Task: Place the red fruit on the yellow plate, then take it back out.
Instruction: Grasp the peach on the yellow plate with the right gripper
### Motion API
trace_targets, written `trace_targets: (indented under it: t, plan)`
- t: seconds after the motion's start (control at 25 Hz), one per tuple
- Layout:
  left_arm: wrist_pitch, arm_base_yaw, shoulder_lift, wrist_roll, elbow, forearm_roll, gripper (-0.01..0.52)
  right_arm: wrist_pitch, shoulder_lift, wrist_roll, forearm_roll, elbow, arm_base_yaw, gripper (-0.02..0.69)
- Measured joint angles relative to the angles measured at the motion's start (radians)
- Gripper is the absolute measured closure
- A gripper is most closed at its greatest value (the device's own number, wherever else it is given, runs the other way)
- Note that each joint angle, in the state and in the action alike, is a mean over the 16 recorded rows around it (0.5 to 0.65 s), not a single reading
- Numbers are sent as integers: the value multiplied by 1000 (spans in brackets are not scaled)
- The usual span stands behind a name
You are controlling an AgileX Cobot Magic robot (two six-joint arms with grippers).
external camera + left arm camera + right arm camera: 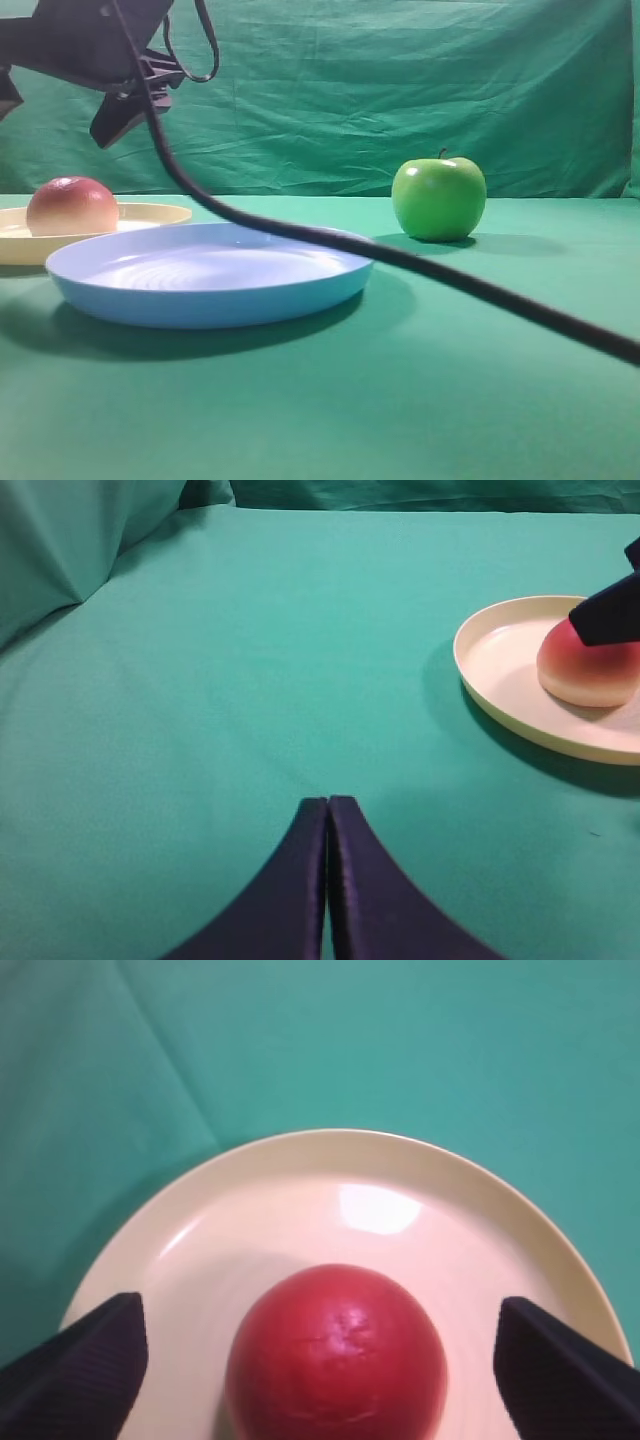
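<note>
Red fruit set down on the yellow plate, right gripper spread wide above it.

The red fruit (336,1352) sits on the yellow plate (250,1190) at the far left of the surface (400,400), and the right gripper (320,1345) hangs over it with its fingers (85,1360) standing well clear on either side, holding nothing. From here the placing looks done, so taking the fruit back out is what remains. I'd say the clean way is to come straight down, keep the fruit centred between the fingers, close gently on its widest part since it is smooth and round, then lift vertically so the plate's low rim isn't nudged. The left gripper (328,820) is pressed together and empty, resting away from the plate. How high the right gripper sits above the fruit is hard to judge.
</note>
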Motion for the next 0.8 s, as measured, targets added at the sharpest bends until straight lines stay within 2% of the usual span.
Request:
trace_targets:
  t: [0.2,0.36,0.56,0.8]
  plan:
    - [0,0,0,0,0,0,514,-30,35,0,12,-1,-10,45]
    - [0,0,0,0,0,0,514,-52,58,0,27,-1,-13,94]
    - [0,0,0,0,0,0,514,-46,77,0,46,-12,-14,221]
    - [0,0,0,0,0,0,514,50,65,5,53,-50,-25,368]
